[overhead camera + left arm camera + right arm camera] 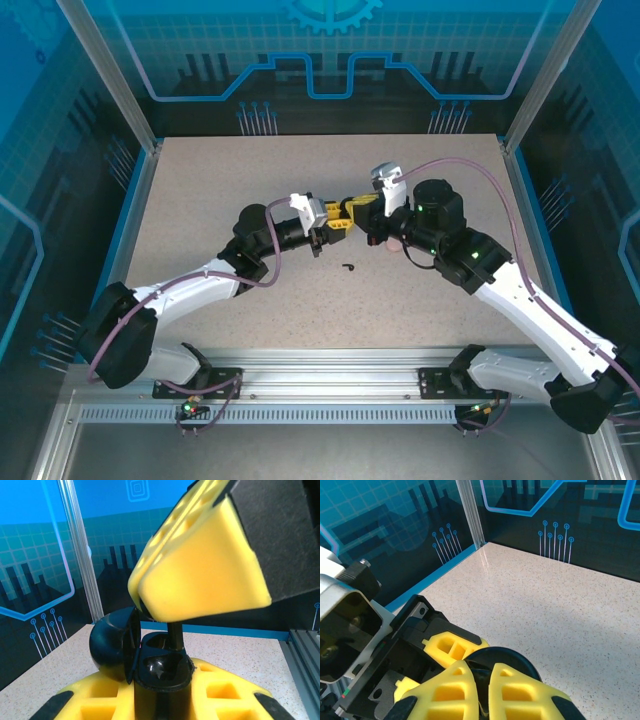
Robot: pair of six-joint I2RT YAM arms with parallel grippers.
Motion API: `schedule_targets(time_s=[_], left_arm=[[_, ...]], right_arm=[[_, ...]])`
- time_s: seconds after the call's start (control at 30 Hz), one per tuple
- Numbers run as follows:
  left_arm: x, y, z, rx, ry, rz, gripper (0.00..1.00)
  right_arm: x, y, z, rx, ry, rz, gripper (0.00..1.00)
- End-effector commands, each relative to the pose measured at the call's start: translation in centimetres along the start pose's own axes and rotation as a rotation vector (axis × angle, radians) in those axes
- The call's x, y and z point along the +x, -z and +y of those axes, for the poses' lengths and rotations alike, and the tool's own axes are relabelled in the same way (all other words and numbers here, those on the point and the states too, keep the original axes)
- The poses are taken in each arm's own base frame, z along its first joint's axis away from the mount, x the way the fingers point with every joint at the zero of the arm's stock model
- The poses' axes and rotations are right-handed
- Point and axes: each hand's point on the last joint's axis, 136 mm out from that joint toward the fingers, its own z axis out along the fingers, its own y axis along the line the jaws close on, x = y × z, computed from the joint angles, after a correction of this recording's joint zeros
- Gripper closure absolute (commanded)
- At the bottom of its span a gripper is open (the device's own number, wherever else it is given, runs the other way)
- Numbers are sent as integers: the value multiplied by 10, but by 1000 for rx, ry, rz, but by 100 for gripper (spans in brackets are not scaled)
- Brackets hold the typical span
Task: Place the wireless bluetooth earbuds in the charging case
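Note:
The black charging case stands upright between the yellow fingers of my left gripper, which is shut on it. Its round lid hangs open to the left. My right gripper reaches down from above, shut on a black earbud whose stem stands in the case's far socket. The near socket is glossy and bare. In the top view the left gripper and the right gripper meet tip to tip at mid-table. In the right wrist view my right gripper sits over the case lid.
A second black earbud lies loose on the speckled table, just in front of the two grippers. A small pale pink thing lies under the right wrist. Blue walls and metal posts ring the table.

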Motion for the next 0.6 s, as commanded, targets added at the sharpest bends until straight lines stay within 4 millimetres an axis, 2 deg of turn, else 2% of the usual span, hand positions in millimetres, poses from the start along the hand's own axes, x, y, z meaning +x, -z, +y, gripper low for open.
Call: schedule_targets(time_s=[0.0,0.27,0.57], left_arm=[[-23,-1,-4,21,-40,-54,100],[-25,-1,-5,24,-38,-57,100],[-26,0,-3,12,-44,-58,100]], right_arm=[[-2,1,1,5,15,-14,92],[3,-10,1,-2,4,10,93],[22,-13,-1,-6,4,70,94]])
